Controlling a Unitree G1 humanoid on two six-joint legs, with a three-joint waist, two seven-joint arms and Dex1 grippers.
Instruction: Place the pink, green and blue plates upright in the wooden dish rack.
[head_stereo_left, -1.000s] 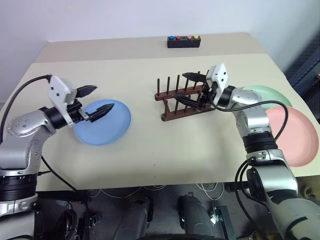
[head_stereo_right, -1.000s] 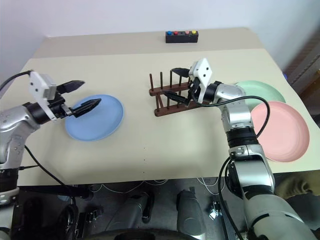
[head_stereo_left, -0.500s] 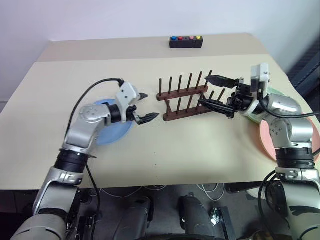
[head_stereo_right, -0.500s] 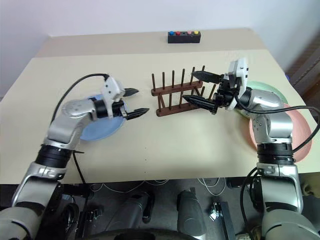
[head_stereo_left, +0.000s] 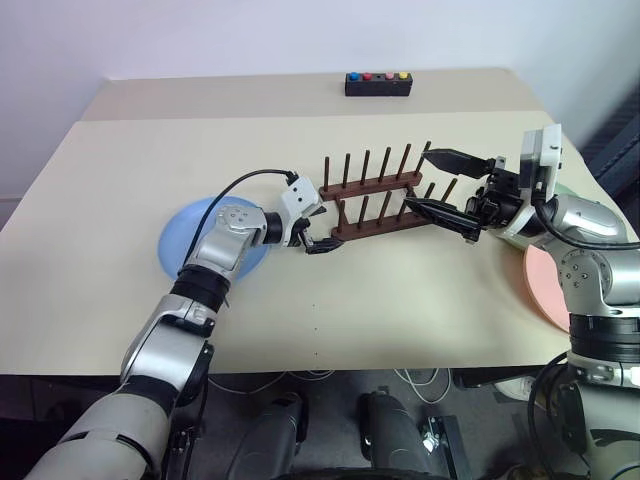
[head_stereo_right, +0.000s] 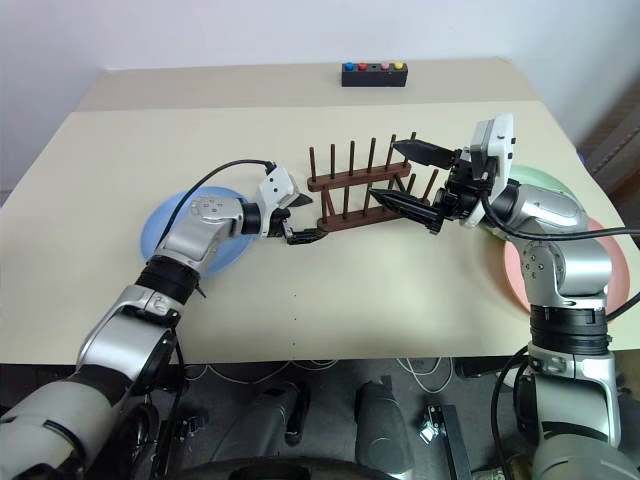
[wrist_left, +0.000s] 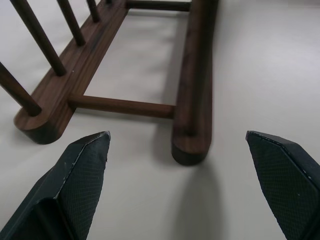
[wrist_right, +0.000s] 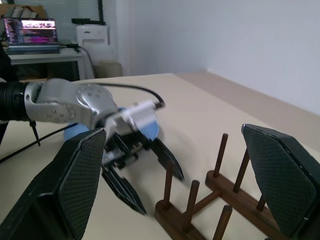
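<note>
Wooden dish rack (head_stereo_left: 375, 200): mid-surface, empty of plates. Left tool (head_stereo_left: 312, 228): swung from over the blue plate (head_stereo_left: 190, 240) to the rack's near end, wide open, holding nothing. Right tool (head_stereo_left: 445, 185): drawn back to the far end, open, empty (likely squaring the rack before loading). Pink plate (head_stereo_left: 545, 285), green plate (head_stereo_right: 535, 180): flat, rightward. Surface (head_stereo_left: 400, 300): beige; black button box (head_stereo_left: 378, 84) at back; white wall.

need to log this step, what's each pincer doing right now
Left pincer: open, holding nothing, at the near end of the wooden dish rack.
Right pincer: open, holding nothing, at the rack's other end.
</note>
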